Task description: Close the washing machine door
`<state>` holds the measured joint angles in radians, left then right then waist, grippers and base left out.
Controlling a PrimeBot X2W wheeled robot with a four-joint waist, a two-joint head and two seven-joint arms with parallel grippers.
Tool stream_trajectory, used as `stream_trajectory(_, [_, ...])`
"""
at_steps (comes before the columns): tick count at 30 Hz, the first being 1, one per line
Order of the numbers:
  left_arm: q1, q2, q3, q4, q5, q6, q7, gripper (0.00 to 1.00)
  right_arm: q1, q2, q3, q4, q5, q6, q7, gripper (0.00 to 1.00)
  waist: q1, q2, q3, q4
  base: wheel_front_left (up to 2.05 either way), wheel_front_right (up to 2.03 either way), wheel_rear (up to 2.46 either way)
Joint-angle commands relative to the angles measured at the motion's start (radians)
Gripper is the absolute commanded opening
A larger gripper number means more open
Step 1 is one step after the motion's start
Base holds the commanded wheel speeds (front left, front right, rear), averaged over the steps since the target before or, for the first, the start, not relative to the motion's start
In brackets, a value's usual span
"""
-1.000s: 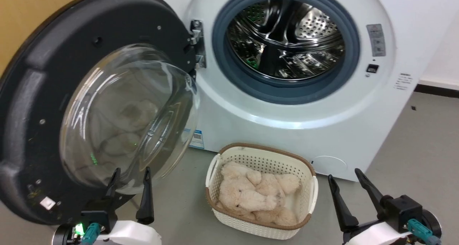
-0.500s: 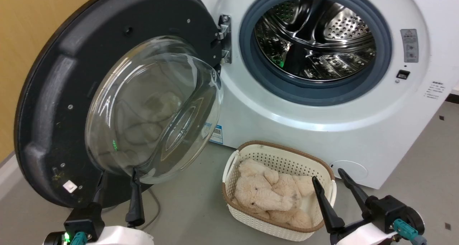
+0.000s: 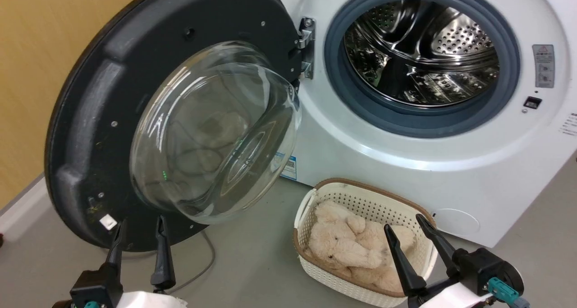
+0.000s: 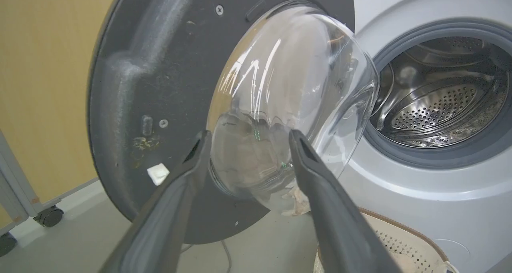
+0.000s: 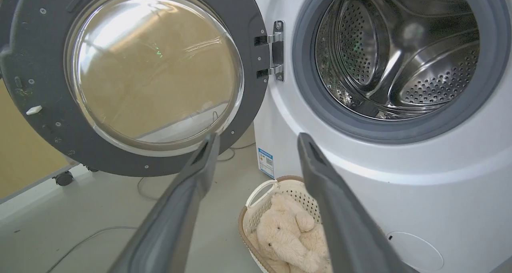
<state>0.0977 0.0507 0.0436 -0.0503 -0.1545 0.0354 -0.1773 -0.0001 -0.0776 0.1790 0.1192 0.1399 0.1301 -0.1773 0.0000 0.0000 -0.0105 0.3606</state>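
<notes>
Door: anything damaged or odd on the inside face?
No damage shows. The door hangs wide open. Yellowish specks sit low on it, on the side away from the hinge, beside a small white piece. Glass looks intact.

Left gripper (image 3: 139,230) and right gripper (image 3: 402,227), both spread, fingers forward.

Crops and occlusions
Head view crops the washing machine (image 3: 451,172) top; blue label (image 3: 288,166) print unreadable; right hand (image 3: 403,222) covers part of the basket (image 3: 351,195) and plush toy (image 3: 338,249).
</notes>
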Motion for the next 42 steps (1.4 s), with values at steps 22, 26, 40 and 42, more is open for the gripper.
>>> stream_trajectory(22, [0.046, 0.000, 0.015, -0.027, -0.050, 0.027, -0.056, 1.00, -0.039, -0.018, 0.074, 0.048, 0.049, 0.001, -0.056, 1.00, 0.0000, 0.0000, 0.001, 0.099, 0.00, 0.00, 0.00])
stream_trajectory(26, [0.051, 0.000, 0.015, -0.032, -0.059, 0.031, -0.064, 1.00, -0.043, -0.022, 0.086, 0.054, 0.057, 0.001, -0.064, 1.00, 0.0000, 0.0000, 0.000, 0.115, 0.00, 0.00, 0.00])
stream_trajectory(40, [0.064, -0.001, 0.018, -0.042, -0.092, 0.043, -0.085, 1.00, -0.041, -0.025, 0.101, 0.066, 0.071, 0.001, -0.085, 1.00, 0.0000, 0.0000, 0.000, 0.156, 0.00, 0.00, 0.00])
stream_trajectory(42, [0.065, -0.001, 0.018, -0.042, -0.090, 0.043, -0.085, 1.00, -0.039, -0.025, 0.100, 0.066, 0.070, 0.001, -0.085, 1.00, 0.0000, 0.0000, 0.001, 0.156, 0.00, 0.00, 0.00])
